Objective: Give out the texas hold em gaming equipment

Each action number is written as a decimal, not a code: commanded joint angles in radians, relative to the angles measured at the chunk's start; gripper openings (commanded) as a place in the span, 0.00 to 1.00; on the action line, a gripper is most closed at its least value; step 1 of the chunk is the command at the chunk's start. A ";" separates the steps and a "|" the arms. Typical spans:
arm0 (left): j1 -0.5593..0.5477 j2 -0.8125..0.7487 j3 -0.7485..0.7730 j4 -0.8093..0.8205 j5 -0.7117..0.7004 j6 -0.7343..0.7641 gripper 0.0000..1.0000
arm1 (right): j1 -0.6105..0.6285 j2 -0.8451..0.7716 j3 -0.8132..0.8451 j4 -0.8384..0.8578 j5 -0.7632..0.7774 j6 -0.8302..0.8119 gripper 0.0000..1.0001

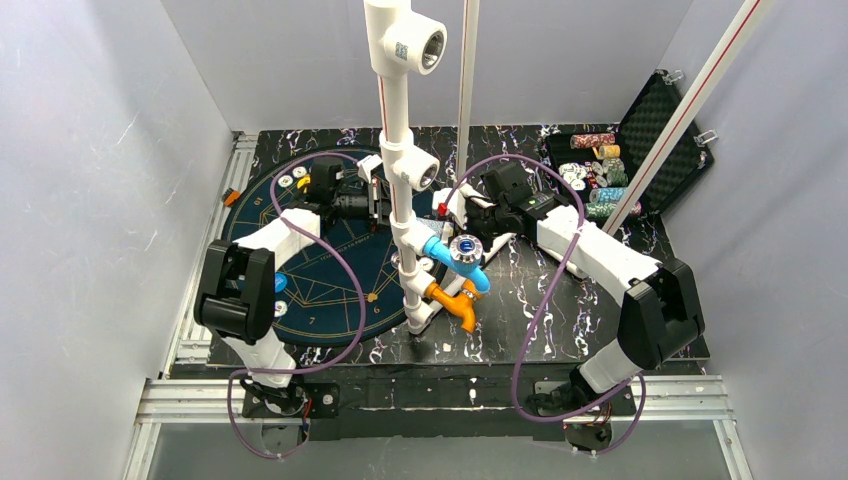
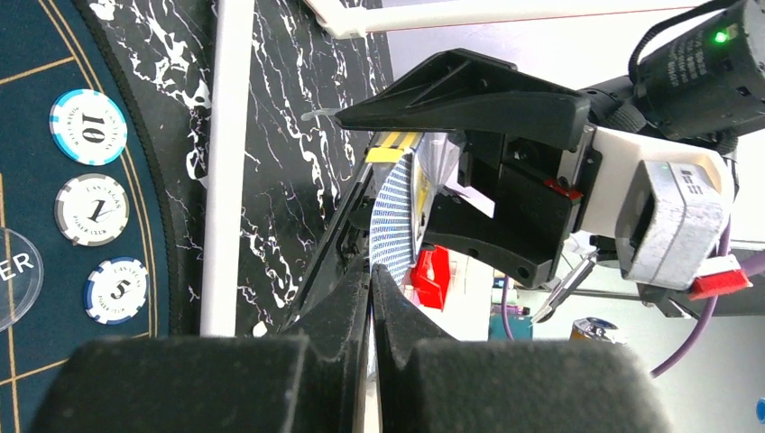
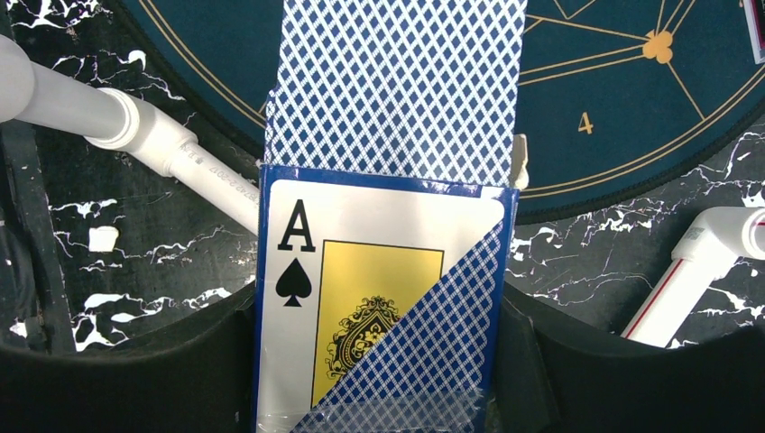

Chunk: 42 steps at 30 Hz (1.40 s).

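Black marbled bench [image 1: 520, 300] fills the booth between pale grey walls. Our round blue felt mat [image 1: 330, 290] covers its left half, and an open black case [image 1: 660, 130] with stacked chips [image 1: 597, 165] sits in the far right corner. A white pipe frame [image 1: 400, 120] rises from mid-bench, and both our arms meet just behind it, toward the far edge.

Our right gripper [image 3: 379, 379] is clamped across the lower part of the card box [image 3: 379, 271], one finger on each long side (the ace of spades is printed on its face). A card [image 3: 397, 81] stands partly out of the box's open end, blue back showing. We judge it light, thin, slick and easily bent, so it is best pinched flat near its free end and drawn straight along its length. Our left gripper [image 2: 371, 289] has its fingers pressed together on that card's edge.

Smallest, three chips [image 2: 92, 209] lie flat on the mat toward the far left corner, apart from both tools.
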 commanded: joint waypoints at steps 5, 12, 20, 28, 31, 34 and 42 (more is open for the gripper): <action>0.116 -0.091 0.008 -0.015 0.101 0.036 0.00 | -0.002 -0.055 -0.030 0.057 -0.017 -0.012 0.01; 0.233 -0.142 0.179 -0.599 0.048 0.497 0.00 | -0.002 -0.051 -0.031 0.062 -0.028 -0.012 0.01; 0.438 -0.120 0.264 -1.041 -0.028 0.918 0.00 | -0.002 -0.048 -0.031 0.066 -0.031 -0.015 0.01; 0.649 -0.088 0.212 -1.363 -0.167 1.319 0.00 | -0.002 -0.063 -0.051 0.062 -0.026 -0.021 0.01; 0.695 -0.085 0.174 -1.392 -0.269 1.414 0.00 | -0.002 -0.068 -0.063 0.062 -0.029 -0.023 0.01; 0.704 -0.097 0.121 -1.375 -0.357 1.468 0.00 | -0.002 -0.073 -0.071 0.070 -0.028 -0.023 0.01; 0.703 -0.012 0.072 -1.319 -0.453 1.529 0.00 | -0.002 -0.078 -0.083 0.075 -0.028 -0.020 0.01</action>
